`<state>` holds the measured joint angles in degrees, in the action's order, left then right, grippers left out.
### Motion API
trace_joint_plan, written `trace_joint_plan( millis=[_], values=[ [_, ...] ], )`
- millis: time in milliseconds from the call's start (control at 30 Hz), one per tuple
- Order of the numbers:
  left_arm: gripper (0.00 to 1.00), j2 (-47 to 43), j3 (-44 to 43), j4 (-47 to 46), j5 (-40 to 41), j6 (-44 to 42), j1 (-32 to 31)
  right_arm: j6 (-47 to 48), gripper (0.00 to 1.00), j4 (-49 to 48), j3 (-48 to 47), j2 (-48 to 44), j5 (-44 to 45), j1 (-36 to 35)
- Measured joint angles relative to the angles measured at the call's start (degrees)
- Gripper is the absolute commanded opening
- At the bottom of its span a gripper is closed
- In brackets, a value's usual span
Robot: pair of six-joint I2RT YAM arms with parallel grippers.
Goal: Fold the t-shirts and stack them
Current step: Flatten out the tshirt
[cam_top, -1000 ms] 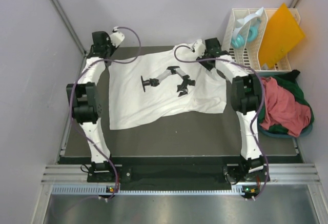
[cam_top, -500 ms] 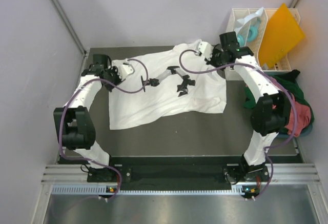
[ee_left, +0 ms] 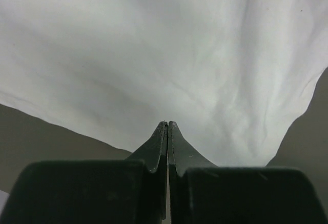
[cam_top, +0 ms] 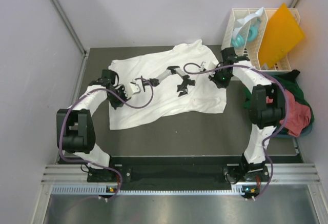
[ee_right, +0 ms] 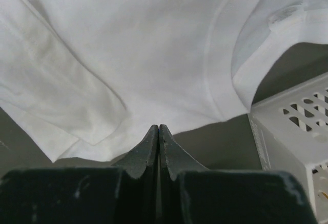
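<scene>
The left pincer (ee_left: 167,124) is closed, tips pressed together with no cloth seen between them, over the left part of the white t-shirt (cam_top: 164,103). This shirt lies spread on the dark surface (cam_top: 205,131). The right pincer (ee_right: 159,127) is closed too, at the shirt's right edge. Far right, the salmon-red t-shirt (cam_top: 298,112) lies heaped on the dark green t-shirt (cam_top: 293,78).

White t-shirt (cam_top: 154,103), centre frame, plain apart from a black print (cam_top: 177,80). Dark grey table (cam_top: 205,131). Upper right: white slatted rack (cam_top: 246,55), plain orange sheet (cam_top: 279,34), turquoise item (cam_top: 240,39). Right edge: salmon-red shirt (cam_top: 297,114), dark green shirt (cam_top: 294,78). 2 purple cables (cam_top: 138,106).
</scene>
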<state>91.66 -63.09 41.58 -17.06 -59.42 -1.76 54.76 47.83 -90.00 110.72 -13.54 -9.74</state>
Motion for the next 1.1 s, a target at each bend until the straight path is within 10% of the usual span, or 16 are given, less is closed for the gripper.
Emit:
trace_joint_plan(
  millis=[567,1100],
  values=[
    [0.0,7.41,3.26,-10.88,8.17,1.14,-5.11,-1.2,0.0,0.61,-1.16,7.87,-2.58,-2.95],
    [0.0,-11.17,23.21,-9.22,14.84,-16.79,-5.03,1.42,0.0,5.79,21.16,-6.4,-0.81,-6.88]
  ],
)
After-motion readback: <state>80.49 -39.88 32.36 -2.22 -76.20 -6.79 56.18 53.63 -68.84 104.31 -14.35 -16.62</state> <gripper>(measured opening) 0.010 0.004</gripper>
